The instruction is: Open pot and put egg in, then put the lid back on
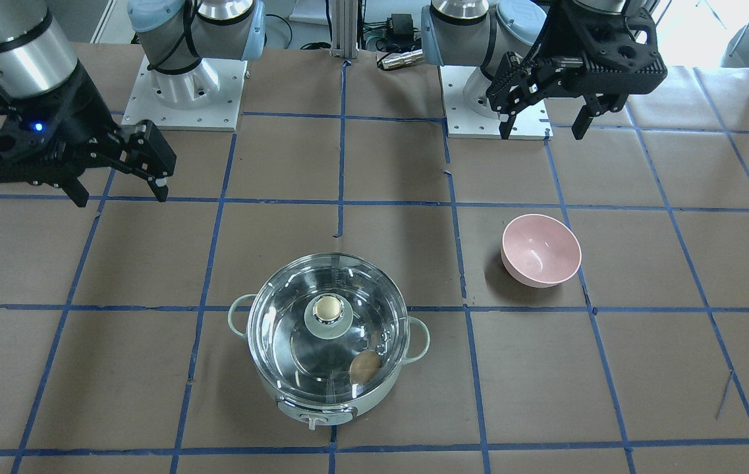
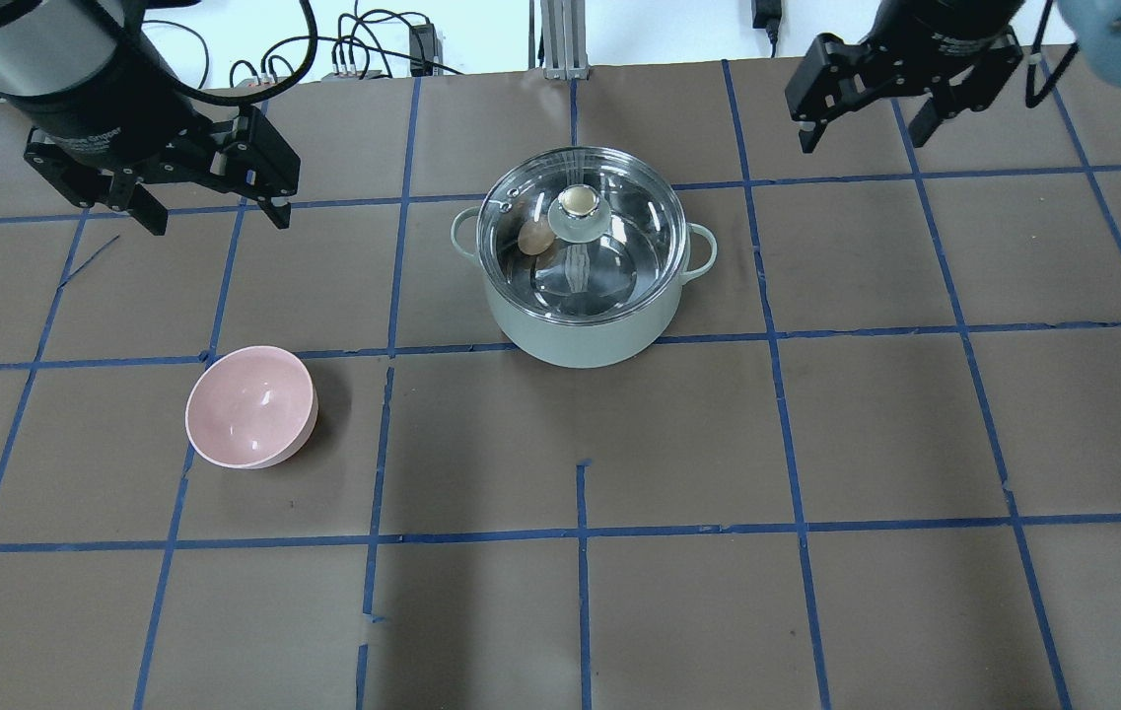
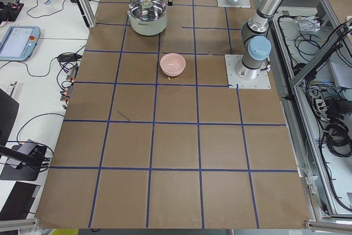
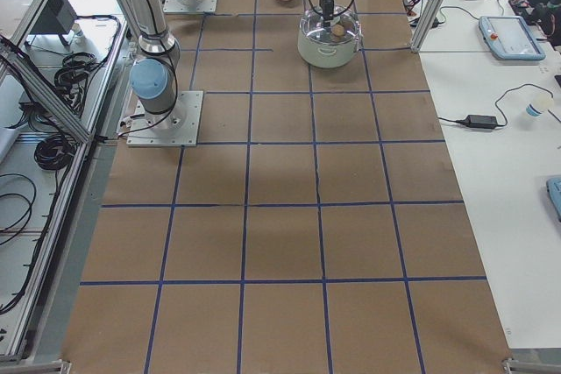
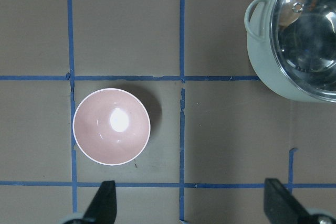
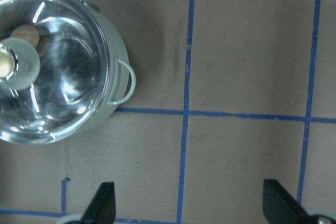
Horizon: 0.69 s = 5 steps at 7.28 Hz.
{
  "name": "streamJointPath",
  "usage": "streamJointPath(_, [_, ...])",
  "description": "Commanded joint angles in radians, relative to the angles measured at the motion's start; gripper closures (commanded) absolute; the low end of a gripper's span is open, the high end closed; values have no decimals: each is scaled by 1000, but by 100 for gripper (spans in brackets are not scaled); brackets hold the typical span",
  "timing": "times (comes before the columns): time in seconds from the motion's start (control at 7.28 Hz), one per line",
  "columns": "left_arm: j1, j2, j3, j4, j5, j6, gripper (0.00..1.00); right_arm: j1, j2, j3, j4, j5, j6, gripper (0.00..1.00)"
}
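Note:
The pale-green pot (image 2: pixel 582 330) stands on the brown table with the clear glass lid (image 2: pixel 624 242) seated on it and the cream-capped knob (image 2: pixel 578 203) on top. The tan egg (image 2: pixel 535 238) lies inside the pot, under the lid, and also shows in the front view (image 1: pixel 365 367) and the right wrist view (image 6: pixel 25 35). My left gripper (image 2: pixel 217 219) is open and empty, raised to the left of the pot. My right gripper (image 2: pixel 861 138) is open and empty, raised beyond the pot's right side.
A pink bowl (image 2: pixel 249 404) stands empty on the table, on my left, nearer to me than the pot; it also shows in the left wrist view (image 5: pixel 111 127). Blue tape lines grid the brown table cover (image 2: pixel 816 444).

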Motion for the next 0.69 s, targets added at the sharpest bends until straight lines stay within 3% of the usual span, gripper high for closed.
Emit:
streamJointPath(0.0, [-2,0,1,1,-1,-1,0,-1,-94,103,32,-13,-27,0])
streamJointPath(0.55, [-3,1,0,1,-1,-3,0,-4,-94,111,35,-19,-34,0])
